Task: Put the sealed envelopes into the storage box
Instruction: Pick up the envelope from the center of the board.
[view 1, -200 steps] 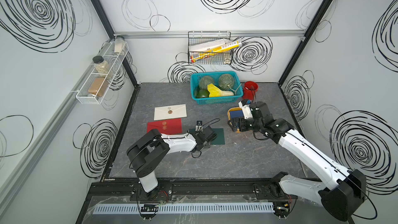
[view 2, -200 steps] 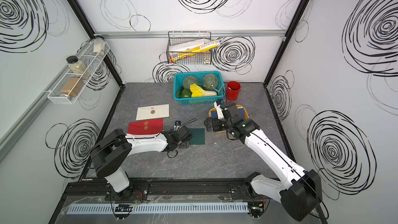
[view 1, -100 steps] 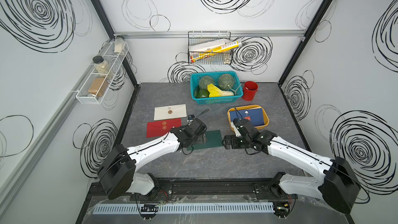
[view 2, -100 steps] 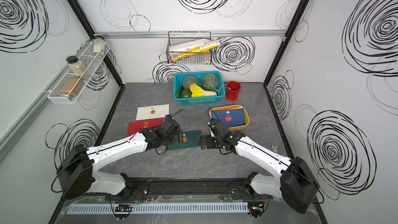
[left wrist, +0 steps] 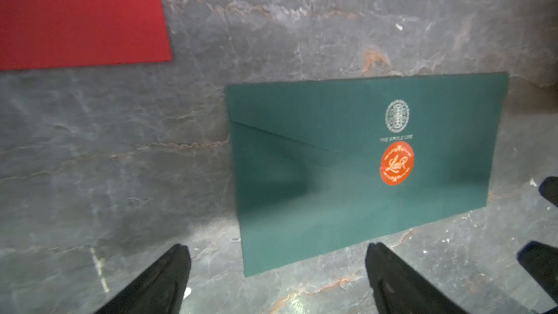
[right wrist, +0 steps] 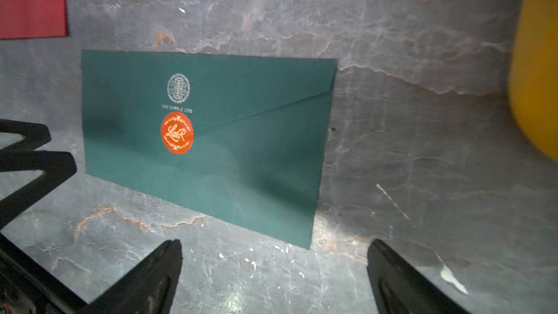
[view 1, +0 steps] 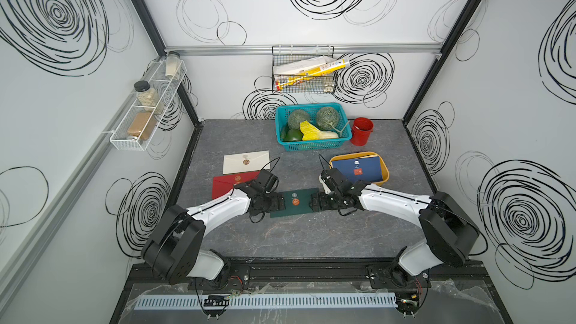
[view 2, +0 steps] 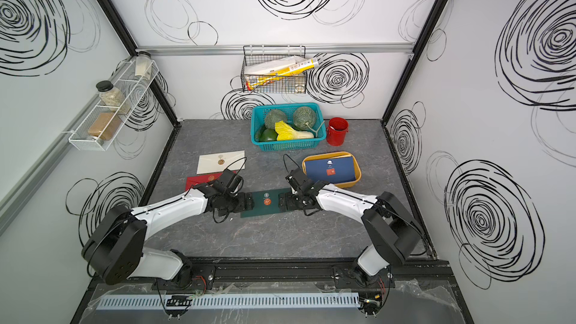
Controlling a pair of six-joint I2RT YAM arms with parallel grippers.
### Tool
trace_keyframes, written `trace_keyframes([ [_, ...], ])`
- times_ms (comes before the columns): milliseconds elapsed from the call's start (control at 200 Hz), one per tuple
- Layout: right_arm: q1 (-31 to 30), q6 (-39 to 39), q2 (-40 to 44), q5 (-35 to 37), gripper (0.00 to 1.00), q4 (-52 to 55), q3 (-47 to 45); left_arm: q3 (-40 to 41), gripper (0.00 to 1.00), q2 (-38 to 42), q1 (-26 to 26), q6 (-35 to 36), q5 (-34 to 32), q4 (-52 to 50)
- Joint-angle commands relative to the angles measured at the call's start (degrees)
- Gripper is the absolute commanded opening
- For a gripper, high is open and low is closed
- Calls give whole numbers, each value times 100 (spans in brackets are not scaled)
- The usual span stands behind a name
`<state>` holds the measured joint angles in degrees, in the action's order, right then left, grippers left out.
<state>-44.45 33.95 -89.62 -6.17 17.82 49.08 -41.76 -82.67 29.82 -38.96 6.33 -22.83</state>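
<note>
A grey marbled worktop (view 1: 311, 238) sits between white walls scrawled with black spirals. The dark green envelope (view 1: 296, 202) lies flat near the worktop's middle, a little nearer the front edge. Its pointed flap is closed under a round orange seal, with a pale round emblem and a line of small print above it. The left gripper (view 1: 281, 204) stands over the envelope's left short end and the right gripper (view 1: 314, 203) over its right short end, facing each other. Both have their jaws spread wide and hold nothing. Four envelopes show: the green one, one red envelope (view 1: 230, 182) and one white envelope (view 1: 246, 162) toward the left edge, and one navy envelope (view 1: 357, 169) lying in the single orange-yellow storage box (view 1: 386, 172) toward the right edge.
</note>
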Motion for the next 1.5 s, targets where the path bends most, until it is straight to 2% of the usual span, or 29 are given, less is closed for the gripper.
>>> trace_keyframes([
  [0,-31,-113,-119,-186,100,-160,170,98,96,-217,-40,221,362,478],
  [210,-55,-145,-377,-624,100,-408,141,215,96,-619,-73,389,695,788],
  [380,-64,-67,-451,-1016,100,-740,-33,309,97,-649,-97,441,960,923],
  [721,-63,101,-534,-1270,100,-1070,-162,168,99,-868,-102,749,1304,987],
  [881,-53,25,-589,-1158,100,-1016,-211,95,99,-925,-88,851,1152,854],
  [1171,-47,-128,-495,-978,100,-869,-189,52,99,-571,-108,946,1350,1037],
  [1497,-11,683,-520,-892,100,-1179,108,123,99,-854,-98,1099,1520,1155],
])
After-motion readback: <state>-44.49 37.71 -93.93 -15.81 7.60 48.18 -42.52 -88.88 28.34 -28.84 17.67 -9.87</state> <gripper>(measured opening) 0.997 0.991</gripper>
